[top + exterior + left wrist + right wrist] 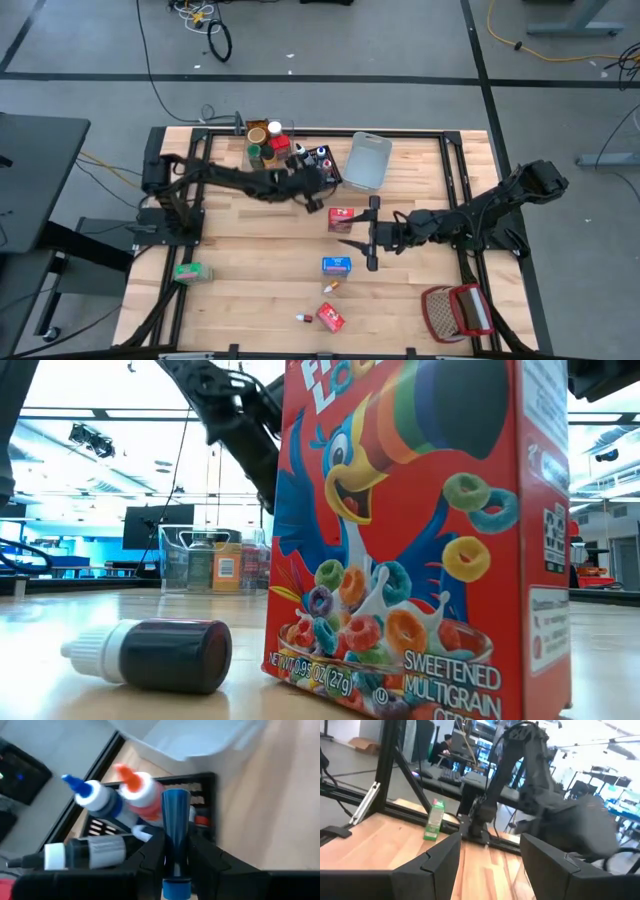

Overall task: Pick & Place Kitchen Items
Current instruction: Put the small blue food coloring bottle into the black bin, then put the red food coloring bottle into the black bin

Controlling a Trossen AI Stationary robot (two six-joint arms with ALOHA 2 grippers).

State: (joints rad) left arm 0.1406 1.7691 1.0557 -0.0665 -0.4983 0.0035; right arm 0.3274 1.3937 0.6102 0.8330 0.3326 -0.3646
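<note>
My left gripper (318,195) hangs over the small black bin (322,160) at the table's back, shut on a dark blue food-colouring tube (175,820). In the bin lie other tubes: blue-tipped (92,797), orange-tipped (137,787) and a dark one with a white cap (80,852). My right gripper (358,238) stands open at mid-table, pointing toward the left edge, with nothing between its fingers (440,857). A red box (341,219) lies just beyond it. A blue box (336,265) sits nearer the front. My left gripper pinches the blue tube's body (175,855) between its two fingers, which slant down from the table's left. The tube lies along the fingers, its blue cap (175,887) back toward the wrist and its other end jutting past the fingertips. It hangs clear above the black bin.
A grey-blue bin (368,162) lies right of the black bin; jars and cans (265,140) cluster at the back. A green box (190,271) stands front left, a red cereal box (400,540) and dark tube (150,655) front centre, a wire basket (458,310) front right.
</note>
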